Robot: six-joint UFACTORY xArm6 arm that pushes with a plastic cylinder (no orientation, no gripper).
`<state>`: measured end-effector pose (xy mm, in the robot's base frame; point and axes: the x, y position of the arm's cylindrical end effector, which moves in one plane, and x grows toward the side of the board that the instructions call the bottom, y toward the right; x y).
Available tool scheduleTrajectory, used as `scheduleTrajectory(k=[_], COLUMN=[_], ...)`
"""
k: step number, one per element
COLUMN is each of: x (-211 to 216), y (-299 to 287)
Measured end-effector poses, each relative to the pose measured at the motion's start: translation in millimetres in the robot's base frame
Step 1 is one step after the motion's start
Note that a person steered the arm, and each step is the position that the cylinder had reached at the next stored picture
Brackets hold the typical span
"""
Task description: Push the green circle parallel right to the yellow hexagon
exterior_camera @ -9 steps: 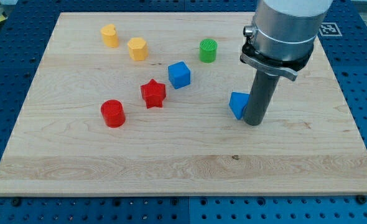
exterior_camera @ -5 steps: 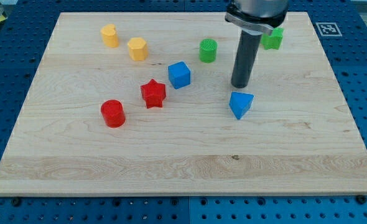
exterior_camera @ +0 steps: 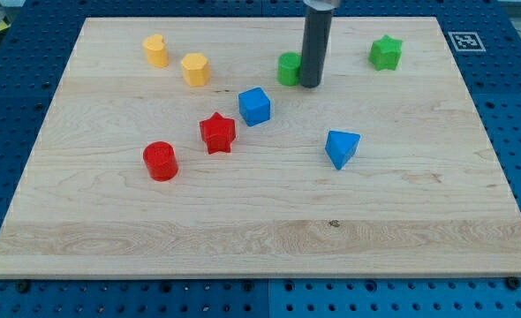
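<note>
No claw fitted; my tip (exterior_camera: 311,85) touching the right side of the green circle (exterior_camera: 287,68), well right of the yellow hexagon (exterior_camera: 194,69). Pushing underway; next, gentle nudges to line up level.

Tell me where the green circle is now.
The green circle sits near the view's top, centre, my tip at its right edge, the yellow hexagon farther left.

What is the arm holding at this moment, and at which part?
Nothing is held. My tip only stands against the right side of the green circle, partly covering it.
</note>
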<state>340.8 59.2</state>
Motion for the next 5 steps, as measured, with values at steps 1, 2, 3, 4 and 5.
scheduleTrajectory(k=[1, 2, 3, 4, 5], x=[-2.4, -1.5, 13.6, 14.2, 5.1], y=[-15.6, -18.8, 26.5, 66.7, 102.9])
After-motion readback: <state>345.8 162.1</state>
